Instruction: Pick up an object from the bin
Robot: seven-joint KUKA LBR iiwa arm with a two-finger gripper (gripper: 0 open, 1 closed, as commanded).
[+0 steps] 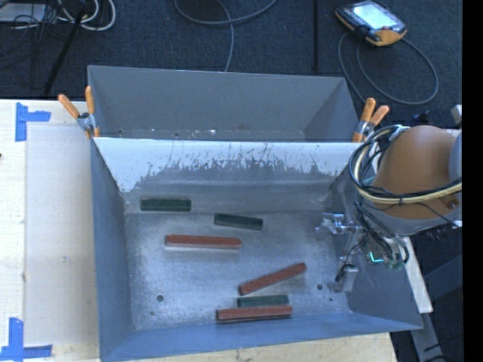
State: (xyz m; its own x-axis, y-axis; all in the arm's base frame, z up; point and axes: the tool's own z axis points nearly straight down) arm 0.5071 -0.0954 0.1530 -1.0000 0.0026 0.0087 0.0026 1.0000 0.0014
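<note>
My gripper (341,271) hangs at the bin's right side, low over the floor next to the right wall. Nothing shows between its fingers. Closest to it is a reddish-brown bar (272,277) lying tilted, a short way to its left. Below that bar lie a dark green bar (263,301) and another reddish-brown bar (253,314), side by side near the front wall.
Further left and back lie a long reddish-brown bar (203,241), a dark green bar (238,220) and another dark green bar (165,204) near the back slope. The arm with its brown cover and cables stands over the bin's right rim.
</note>
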